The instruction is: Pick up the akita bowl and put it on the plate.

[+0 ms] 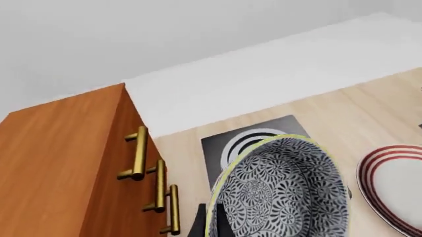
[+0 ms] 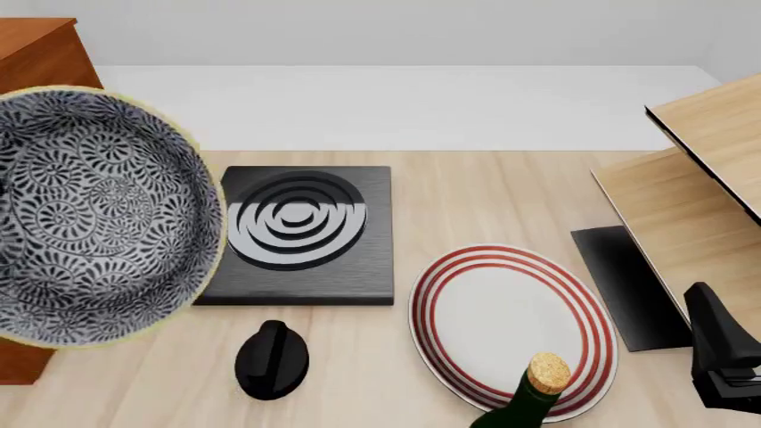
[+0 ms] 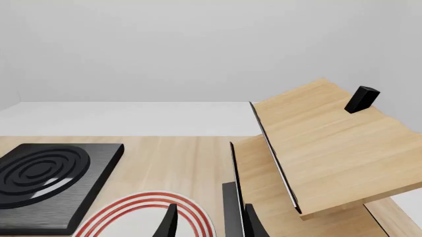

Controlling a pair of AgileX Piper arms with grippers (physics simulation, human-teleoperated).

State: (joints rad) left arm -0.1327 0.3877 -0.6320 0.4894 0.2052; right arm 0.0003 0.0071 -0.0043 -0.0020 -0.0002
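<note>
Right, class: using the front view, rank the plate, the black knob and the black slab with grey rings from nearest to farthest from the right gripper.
1. The plate: just left of the right gripper.
2. The black knob: near edge, beyond the plate.
3. The black slab: farther back and left; close to the knob's distance.

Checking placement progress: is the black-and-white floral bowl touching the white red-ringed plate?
Apart. The front view shows the floral bowl far left, lifted, with bare table and a black slab between it and the red-ringed plate.
</note>
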